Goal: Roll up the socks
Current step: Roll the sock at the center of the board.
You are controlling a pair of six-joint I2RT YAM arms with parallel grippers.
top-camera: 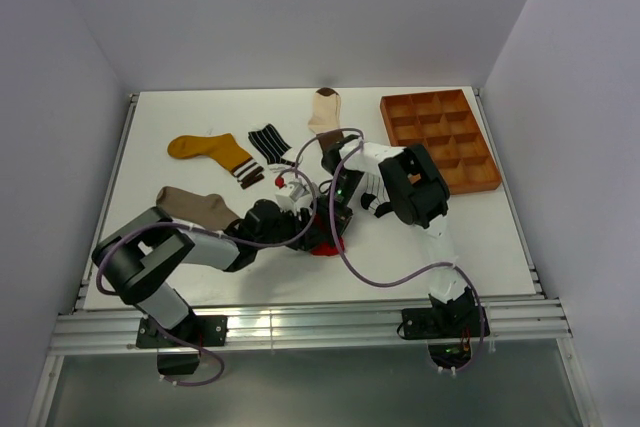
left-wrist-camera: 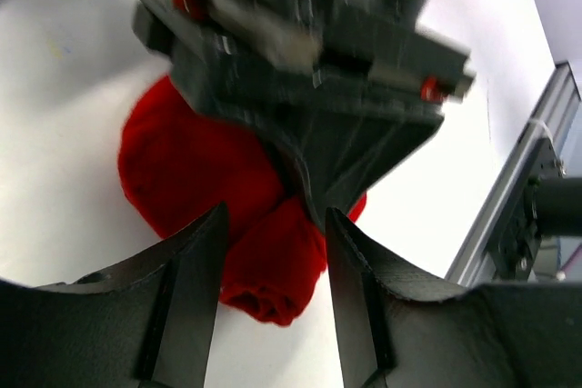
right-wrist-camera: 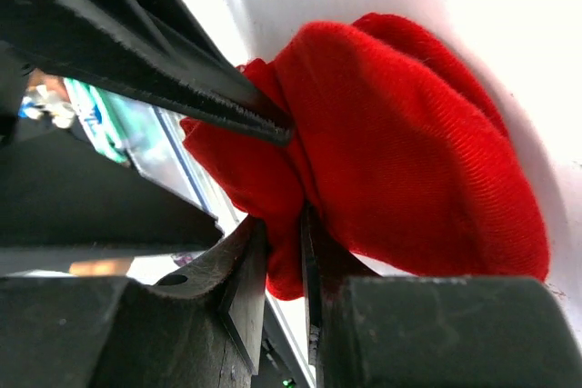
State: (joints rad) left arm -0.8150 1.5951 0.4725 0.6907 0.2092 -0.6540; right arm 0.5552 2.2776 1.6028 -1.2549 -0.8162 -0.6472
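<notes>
No text, label, brand, number or sign can be read in any view. The red sock (right-wrist-camera: 409,152) shows plain fabric on every visible face. The brown tray (top-camera: 470,185) on the desk (top-camera: 480,237) carries no legible marking. Coloured patches behind the sock in the right wrist view are too blurred to read.

white table (top-camera: 200,272), scattered socks (top-camera: 205,148), brown tray (top-camera: 425,95)

Six socks (top-camera: 209,148), one tray (top-camera: 474,187), two arms (top-camera: 160,257)
</notes>
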